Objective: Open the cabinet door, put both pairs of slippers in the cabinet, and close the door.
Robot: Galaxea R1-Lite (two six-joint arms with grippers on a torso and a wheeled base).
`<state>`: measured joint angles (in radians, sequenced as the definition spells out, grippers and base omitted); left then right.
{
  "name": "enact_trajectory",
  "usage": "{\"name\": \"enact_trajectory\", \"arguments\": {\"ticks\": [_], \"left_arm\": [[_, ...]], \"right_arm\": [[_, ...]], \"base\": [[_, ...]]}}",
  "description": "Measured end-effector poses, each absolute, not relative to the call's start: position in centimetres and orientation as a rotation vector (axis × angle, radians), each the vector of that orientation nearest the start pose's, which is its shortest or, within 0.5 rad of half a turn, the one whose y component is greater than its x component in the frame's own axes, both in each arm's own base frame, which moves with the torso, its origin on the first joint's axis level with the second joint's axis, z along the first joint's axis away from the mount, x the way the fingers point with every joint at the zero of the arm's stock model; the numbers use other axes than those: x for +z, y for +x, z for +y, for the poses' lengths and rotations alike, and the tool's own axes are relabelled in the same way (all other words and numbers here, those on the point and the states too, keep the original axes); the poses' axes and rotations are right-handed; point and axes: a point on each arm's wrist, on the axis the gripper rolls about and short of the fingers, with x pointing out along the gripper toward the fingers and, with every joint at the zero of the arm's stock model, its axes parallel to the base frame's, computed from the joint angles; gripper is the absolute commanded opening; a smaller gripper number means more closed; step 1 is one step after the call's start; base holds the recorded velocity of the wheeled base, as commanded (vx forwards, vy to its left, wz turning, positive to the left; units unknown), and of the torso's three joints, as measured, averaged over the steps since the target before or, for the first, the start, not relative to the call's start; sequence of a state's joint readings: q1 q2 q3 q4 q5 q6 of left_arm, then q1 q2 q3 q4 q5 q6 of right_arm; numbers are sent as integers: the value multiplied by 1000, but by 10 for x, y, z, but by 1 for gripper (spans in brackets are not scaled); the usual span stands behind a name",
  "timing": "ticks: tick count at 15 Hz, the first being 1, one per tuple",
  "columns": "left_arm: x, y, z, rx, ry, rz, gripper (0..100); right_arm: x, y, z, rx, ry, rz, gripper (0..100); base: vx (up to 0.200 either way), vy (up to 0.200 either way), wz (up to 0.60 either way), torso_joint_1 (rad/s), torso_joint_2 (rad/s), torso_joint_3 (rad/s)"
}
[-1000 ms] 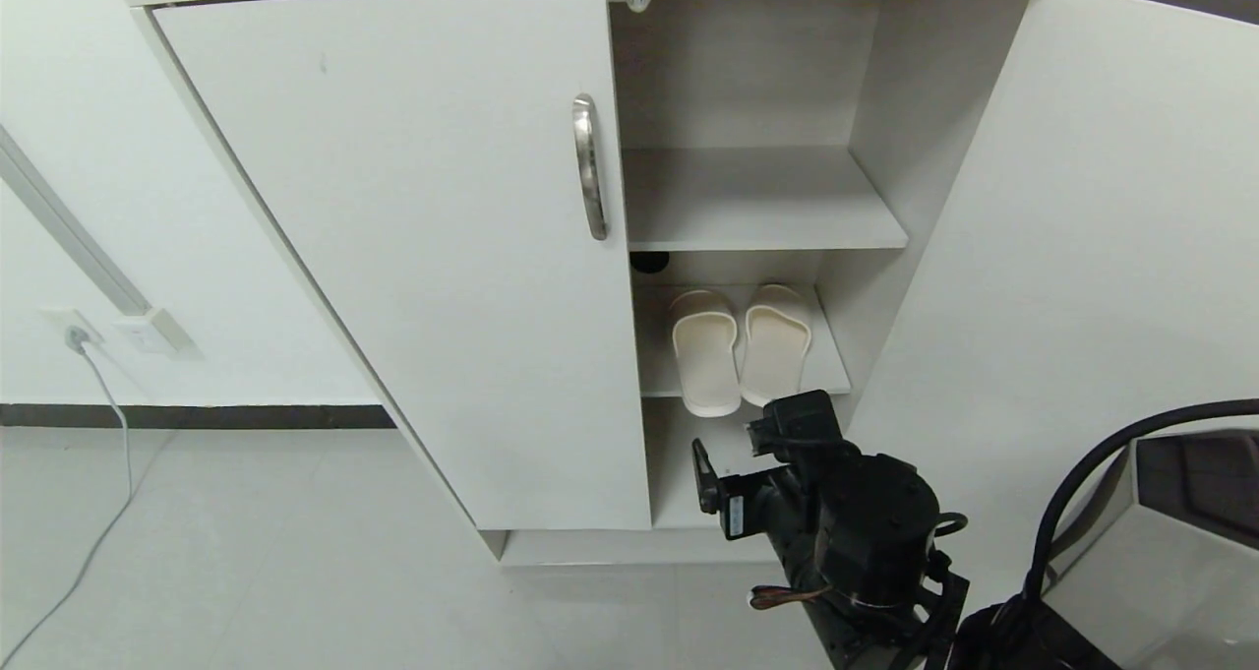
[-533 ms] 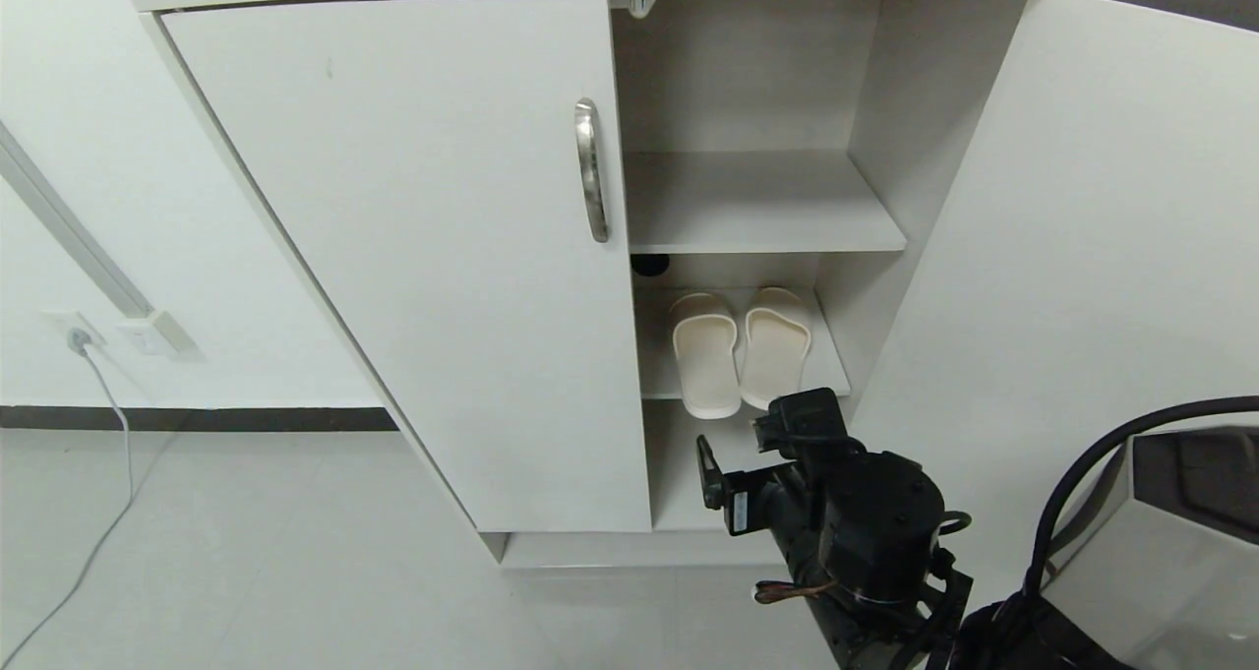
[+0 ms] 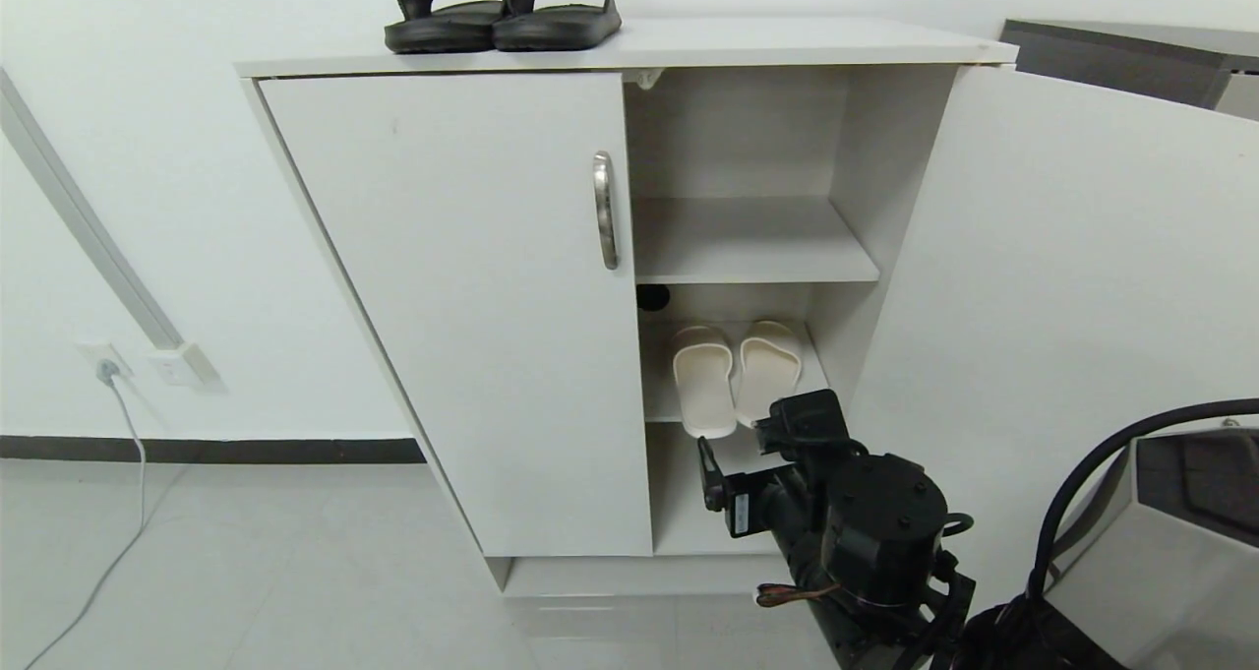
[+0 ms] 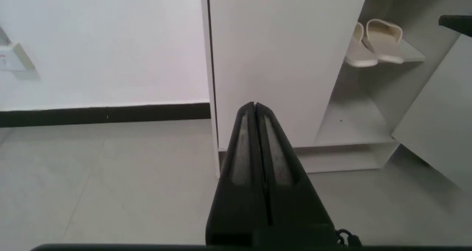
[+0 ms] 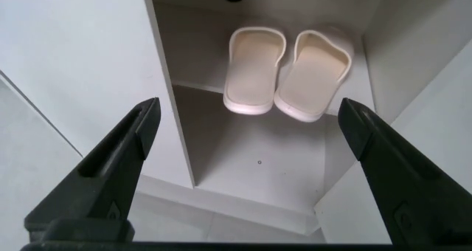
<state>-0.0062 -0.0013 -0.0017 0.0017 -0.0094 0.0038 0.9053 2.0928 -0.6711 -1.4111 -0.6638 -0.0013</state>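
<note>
Right pincer (image 5: 248, 107) gapes wide, apparently just outside cabinet (image 5: 243, 162), facing cream slippers (image 5: 254, 70).

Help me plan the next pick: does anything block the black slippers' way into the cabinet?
Nothing visible does: the right door is swung wide, leaving the shelf above the white slippers exposed.

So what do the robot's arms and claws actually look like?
All matte black. The right arm has a rounded joint housing with small screws, thin orange wires beneath and a thick black cable arcing beside. The right claw has two long tapered fingers; the left claw has flat fingers with grey pads.
</note>
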Motion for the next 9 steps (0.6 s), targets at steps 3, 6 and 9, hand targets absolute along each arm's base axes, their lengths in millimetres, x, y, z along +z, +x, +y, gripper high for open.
{"name": "enact_trajectory", "arguments": {"ticks": [3, 6, 9], "left_arm": [[76, -23, 0, -14, 1, -1, 0], [76, -23, 0, -10, 0, -1, 0], [76, -23, 0, -9, 0, -1, 0]], "right_arm": [[97, 226, 265, 240, -9, 8, 100], [96, 228, 263, 231, -11, 11, 100], [96, 230, 262, 224, -13, 12, 100]], "base": [[0, 0, 0, 0, 0, 0], [0, 0, 0, 0, 0, 0], [0, 0, 0, 0, 0, 0]]}}
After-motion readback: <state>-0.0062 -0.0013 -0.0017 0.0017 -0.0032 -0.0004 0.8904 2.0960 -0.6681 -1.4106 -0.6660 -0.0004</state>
